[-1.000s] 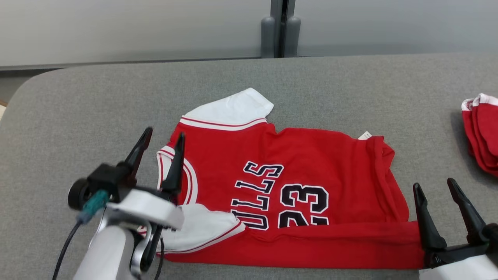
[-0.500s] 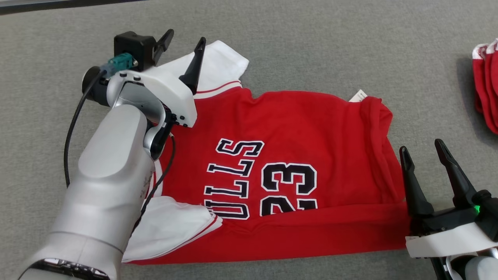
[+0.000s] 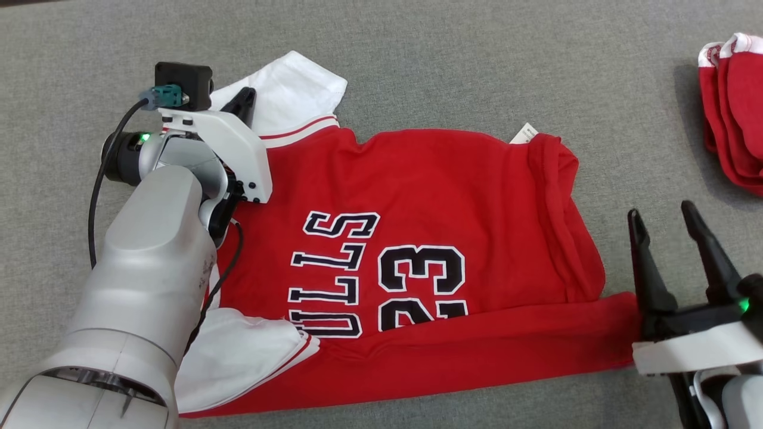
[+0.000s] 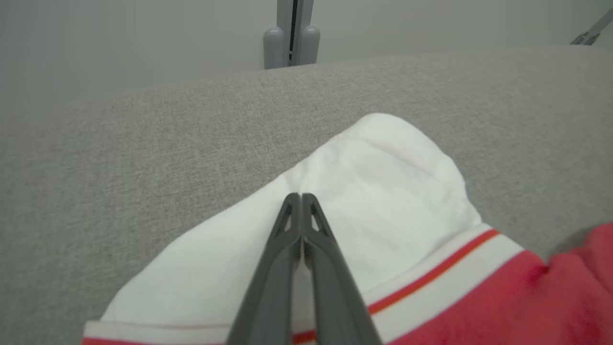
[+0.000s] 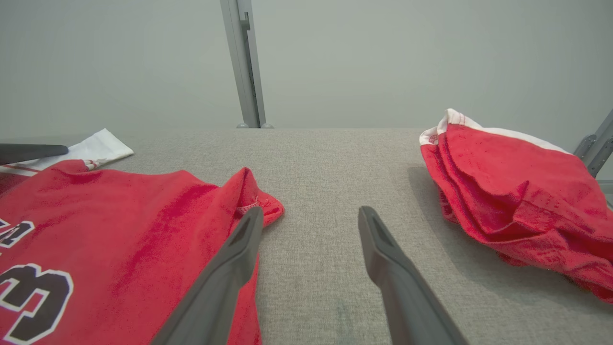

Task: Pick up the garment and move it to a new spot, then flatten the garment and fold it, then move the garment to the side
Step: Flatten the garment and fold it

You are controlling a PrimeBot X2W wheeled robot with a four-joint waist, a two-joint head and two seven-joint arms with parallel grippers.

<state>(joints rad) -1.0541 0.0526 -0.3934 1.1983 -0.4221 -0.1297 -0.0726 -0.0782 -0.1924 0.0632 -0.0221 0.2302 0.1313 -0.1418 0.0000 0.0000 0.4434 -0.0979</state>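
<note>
Grey cloth-topped table [image 3: 453, 65]: red jersey [image 3: 477, 196] w/ white sleeves spread mid-surface, near edge folded over; red clothes pile [image 3: 736, 113] well apart at rt, both directly on cloth.

Crumpled red-and-white cloth pile [image 3: 736, 113] near right edge of grey fabric tabletop [image 3: 453, 71]; grey upright post [image 5: 244, 72] behind.

Jersey [image 3: 453, 179]: soft knit cloth, matt, lightly creased. Worktop [image 3: 477, 71]: grey woven fabric covering, coarse-textured, matt. Left gripper [image 4: 300, 199] and right gripper [image 3: 660, 210]: dark plastic fingers, smooth, matt. Left forearm [image 3: 155, 250]: silver casing, smooth, satin sheen. Folded red garment [image 3: 736, 113]: matt cloth.
</note>
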